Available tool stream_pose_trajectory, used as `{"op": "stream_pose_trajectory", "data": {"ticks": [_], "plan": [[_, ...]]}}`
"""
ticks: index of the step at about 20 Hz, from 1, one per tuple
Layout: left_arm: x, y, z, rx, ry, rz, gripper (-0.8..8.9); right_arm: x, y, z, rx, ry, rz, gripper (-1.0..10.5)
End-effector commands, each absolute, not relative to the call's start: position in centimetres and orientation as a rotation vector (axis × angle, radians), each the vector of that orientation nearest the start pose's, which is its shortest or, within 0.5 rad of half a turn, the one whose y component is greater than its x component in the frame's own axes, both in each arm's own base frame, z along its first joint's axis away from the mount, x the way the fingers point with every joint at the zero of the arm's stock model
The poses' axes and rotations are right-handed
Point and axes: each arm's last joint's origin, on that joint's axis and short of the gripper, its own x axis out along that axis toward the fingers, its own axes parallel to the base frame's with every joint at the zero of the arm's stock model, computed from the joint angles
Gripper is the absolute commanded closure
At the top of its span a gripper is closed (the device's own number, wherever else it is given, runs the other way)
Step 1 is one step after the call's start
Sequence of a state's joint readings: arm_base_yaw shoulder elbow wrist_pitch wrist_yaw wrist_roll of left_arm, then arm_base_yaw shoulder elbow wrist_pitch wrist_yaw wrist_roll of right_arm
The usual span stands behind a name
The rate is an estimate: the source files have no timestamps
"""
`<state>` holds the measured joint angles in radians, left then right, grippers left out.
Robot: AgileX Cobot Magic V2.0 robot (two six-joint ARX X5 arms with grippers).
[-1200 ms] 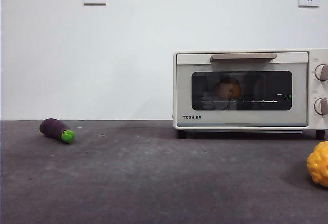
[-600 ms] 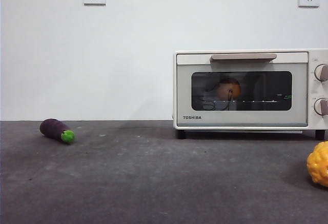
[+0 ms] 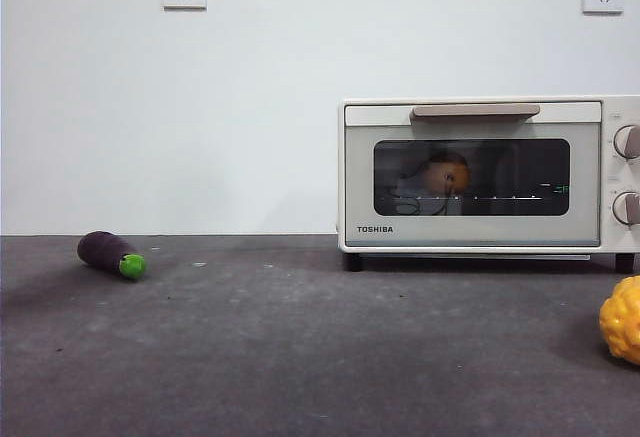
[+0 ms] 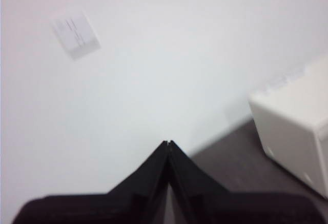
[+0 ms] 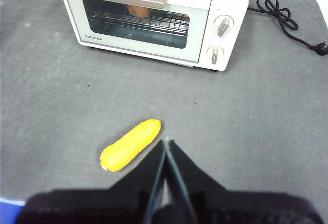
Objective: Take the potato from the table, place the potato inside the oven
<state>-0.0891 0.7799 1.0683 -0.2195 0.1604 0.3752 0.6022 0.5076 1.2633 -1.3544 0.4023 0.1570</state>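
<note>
The potato (image 3: 446,173) lies orange-brown on the wire rack inside the cream-white oven (image 3: 480,232), seen through the dark glass of its closed door; the right wrist view also catches the potato (image 5: 139,11) behind the glass of the oven (image 5: 205,1). My left gripper (image 4: 168,143) is shut, raised and facing the white wall beside the oven's corner (image 4: 292,126). High over the table (image 3: 300,347), my right gripper (image 5: 165,141) is shut and holds nothing. Neither arm appears in the front view.
A purple eggplant (image 3: 110,254) with a green tip lies at the far left. A bumpy yellow-orange lump (image 3: 622,319) sits at the right edge, seen as a long yellow piece (image 5: 130,144) just before my right gripper. The oven's black cord (image 5: 284,19) lies to the right of it.
</note>
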Motion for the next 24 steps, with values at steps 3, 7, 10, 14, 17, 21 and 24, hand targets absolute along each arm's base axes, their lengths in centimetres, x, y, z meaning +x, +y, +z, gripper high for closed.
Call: {"op": "stream_pose_trajectory", "data": {"ticks": [3, 7, 10, 14, 17, 21, 24], "plan": [[13.6, -1.0, 35.0, 0.267, -0.181, -0.179, 8.18, 0.9, -0.8, 38.9, -0.147, 0.553, 0.15, 9.5], [12.3, -0.2, 27.1, 0.166, -0.086, -0.108, 8.17, 0.9, -0.8, 38.9, -0.147, 0.553, 0.149, 9.5], [11.2, -0.1, 22.6, 0.074, -0.094, -0.104, 8.18, 0.9, -0.8, 38.9, -0.147, 0.553, 0.149, 9.5], [10.2, -0.1, 18.6, 0.033, -0.115, -0.103, 8.17, 0.9, -0.8, 38.9, -0.147, 0.553, 0.149, 9.5], [9.7, 0.0, 16.9, 0.032, -0.043, -0.074, 8.17, 0.9, -0.8, 38.9, -0.147, 0.553, 0.149, 9.5], [9.7, 0.0, 15.4, 0.053, 0.12, -0.067, 8.17, 1.0, -0.7, 38.9, -0.148, 0.555, 0.149, 9.5], [9.6, 0.0, 14.9, 0.071, 0.168, -0.056, 8.17, 1.0, -0.7, 38.9, -0.149, 0.557, 0.149, 9.5]]}}
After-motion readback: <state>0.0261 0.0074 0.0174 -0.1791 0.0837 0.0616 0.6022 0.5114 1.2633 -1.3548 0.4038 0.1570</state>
